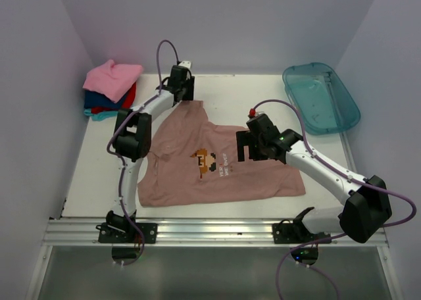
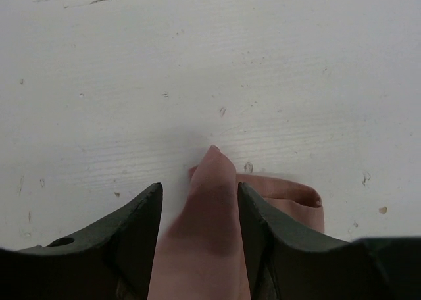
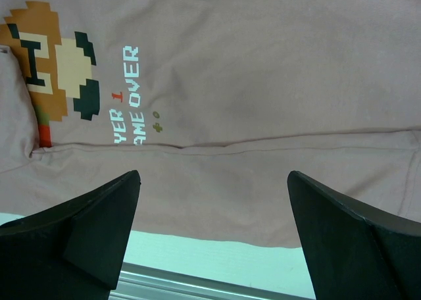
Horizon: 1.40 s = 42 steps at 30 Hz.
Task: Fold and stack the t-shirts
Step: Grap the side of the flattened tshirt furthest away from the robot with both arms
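A dusty pink-brown t-shirt (image 1: 217,172) lies spread on the white table, its pixel print (image 1: 205,160) facing up. My left gripper (image 1: 183,93) is at the shirt's far corner. In the left wrist view its fingers (image 2: 199,201) are closing on a raised ridge of the pink cloth (image 2: 210,214), and a folded bit of cloth lies just to the right. Over the shirt's right half my right gripper (image 1: 245,145) hovers open. In the right wrist view nothing sits between its fingers (image 3: 214,201), and the shirt (image 3: 263,83) and its hem lie below. Folded t-shirts (image 1: 112,86) are stacked at the far left, bright pink on top.
A translucent teal plastic tub (image 1: 320,96) lies at the far right corner of the table (image 1: 223,89). A metal rail (image 1: 210,231) runs along the near edge. Grey walls close in the left, back and right sides.
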Each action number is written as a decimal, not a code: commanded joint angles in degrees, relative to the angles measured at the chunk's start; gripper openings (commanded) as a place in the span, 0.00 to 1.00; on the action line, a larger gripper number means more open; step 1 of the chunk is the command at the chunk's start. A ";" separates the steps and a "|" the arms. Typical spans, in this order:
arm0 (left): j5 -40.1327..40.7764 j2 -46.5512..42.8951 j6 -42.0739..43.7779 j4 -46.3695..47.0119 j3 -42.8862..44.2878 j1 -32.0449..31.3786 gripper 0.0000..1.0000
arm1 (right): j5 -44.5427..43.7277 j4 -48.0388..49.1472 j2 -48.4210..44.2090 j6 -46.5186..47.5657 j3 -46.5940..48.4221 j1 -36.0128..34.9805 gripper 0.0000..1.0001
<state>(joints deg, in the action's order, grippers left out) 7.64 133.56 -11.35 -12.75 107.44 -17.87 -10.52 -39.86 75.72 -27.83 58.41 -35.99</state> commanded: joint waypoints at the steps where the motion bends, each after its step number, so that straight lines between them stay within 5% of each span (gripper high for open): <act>1: -1.31 1.26 0.37 2.56 3.39 -0.06 0.53 | -0.64 -0.57 -1.19 0.32 0.47 0.04 0.99; 13: -2.01 3.20 -0.16 1.15 4.36 0.20 0.48 | -1.17 -0.93 -1.81 0.33 0.56 -0.05 0.99; 21: -0.61 1.89 -0.42 1.15 3.57 0.38 0.00 | -2.83 -0.84 -2.16 -0.46 0.12 0.04 0.99; 32: 8.62 -15.86 0.81 0.37 -9.07 0.47 0.00 | -16.80 -1.81 1.52 -6.00 7.58 12.15 0.99; 42: 9.50 -27.64 -0.68 -5.70 -17.52 0.55 0.00 | -10.93 0.83 23.84 -2.40 24.11 19.81 0.98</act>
<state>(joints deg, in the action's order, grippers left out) 15.94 109.40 -11.40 -16.03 92.14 -17.74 -22.76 -40.01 95.18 -31.31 79.07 -17.54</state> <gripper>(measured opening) 0.012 0.983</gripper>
